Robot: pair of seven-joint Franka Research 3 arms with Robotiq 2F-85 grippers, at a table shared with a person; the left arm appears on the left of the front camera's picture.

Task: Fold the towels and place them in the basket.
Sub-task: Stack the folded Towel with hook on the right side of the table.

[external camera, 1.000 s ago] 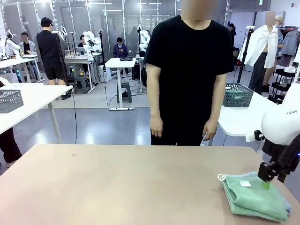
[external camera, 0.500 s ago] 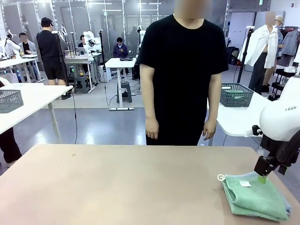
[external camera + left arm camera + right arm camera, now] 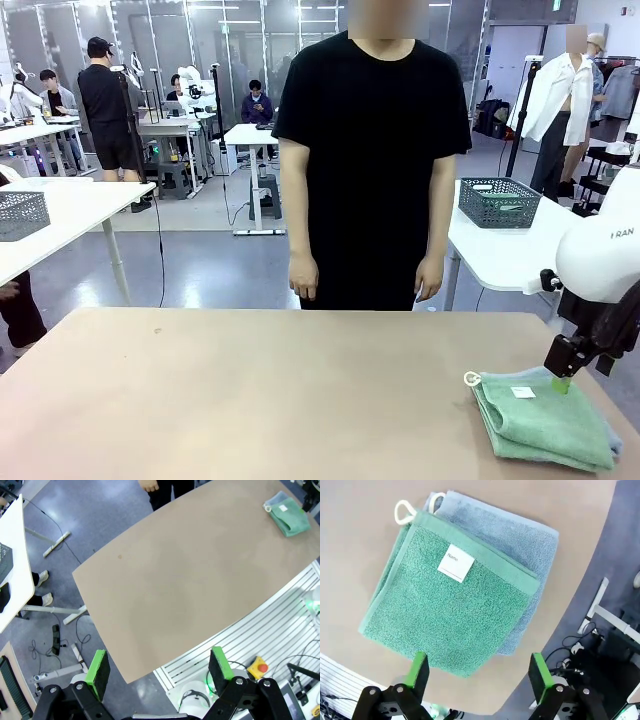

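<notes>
Hovering just above the folded towels' far edge, the right hand is spread wide and empty. Left hand, also wide, is well apart across the counter.

**Green on blue-grey, tan beneath**

The mint green towel carries a white label and a cream loop; the pale blue-grey towel shows past its edge, beyond the right hand with green pads on black. The table is plain tan.
</notes>
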